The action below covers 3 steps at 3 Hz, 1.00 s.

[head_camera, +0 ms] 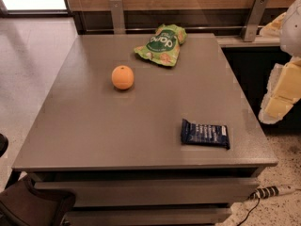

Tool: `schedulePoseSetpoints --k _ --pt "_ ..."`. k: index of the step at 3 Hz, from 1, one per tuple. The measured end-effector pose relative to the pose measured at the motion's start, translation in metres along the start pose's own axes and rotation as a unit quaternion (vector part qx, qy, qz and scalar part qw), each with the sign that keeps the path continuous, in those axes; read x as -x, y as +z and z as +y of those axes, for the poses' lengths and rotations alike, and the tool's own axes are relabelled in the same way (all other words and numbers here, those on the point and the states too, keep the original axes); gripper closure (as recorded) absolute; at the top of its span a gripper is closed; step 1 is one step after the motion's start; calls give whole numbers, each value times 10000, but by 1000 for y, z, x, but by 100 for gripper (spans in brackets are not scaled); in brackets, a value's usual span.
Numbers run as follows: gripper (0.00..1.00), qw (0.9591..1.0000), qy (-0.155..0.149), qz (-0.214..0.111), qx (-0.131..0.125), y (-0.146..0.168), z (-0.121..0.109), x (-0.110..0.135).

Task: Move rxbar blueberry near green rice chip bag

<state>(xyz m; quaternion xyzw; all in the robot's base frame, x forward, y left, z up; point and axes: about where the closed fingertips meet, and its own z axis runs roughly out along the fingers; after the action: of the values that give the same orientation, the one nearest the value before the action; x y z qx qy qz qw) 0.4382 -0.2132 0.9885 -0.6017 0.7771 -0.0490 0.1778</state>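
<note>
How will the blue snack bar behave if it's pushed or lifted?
The bar lies flat, so it should slide, not roll. It looks smooth-wrapped, maybe slippery. Small and thin, it is probably light. The hand hangs beyond the table's right edge, apart from the bar.

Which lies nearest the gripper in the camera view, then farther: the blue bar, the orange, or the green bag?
1. rxbar blueberry, front right, by the gripper right of the table.
2. green rice chip bag, at back.
3. orange, centre-left.
</note>
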Motion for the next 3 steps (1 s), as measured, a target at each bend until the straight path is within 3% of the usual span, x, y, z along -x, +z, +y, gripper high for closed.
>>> schedulePoseSetpoints --k 1,2,3 --pt "0 10000 0 0 -1 0 0 0" --pt "0 9995 100 -294 64 7 3 -1" --pt "0 9945 329 -985 146 31 14 -7"
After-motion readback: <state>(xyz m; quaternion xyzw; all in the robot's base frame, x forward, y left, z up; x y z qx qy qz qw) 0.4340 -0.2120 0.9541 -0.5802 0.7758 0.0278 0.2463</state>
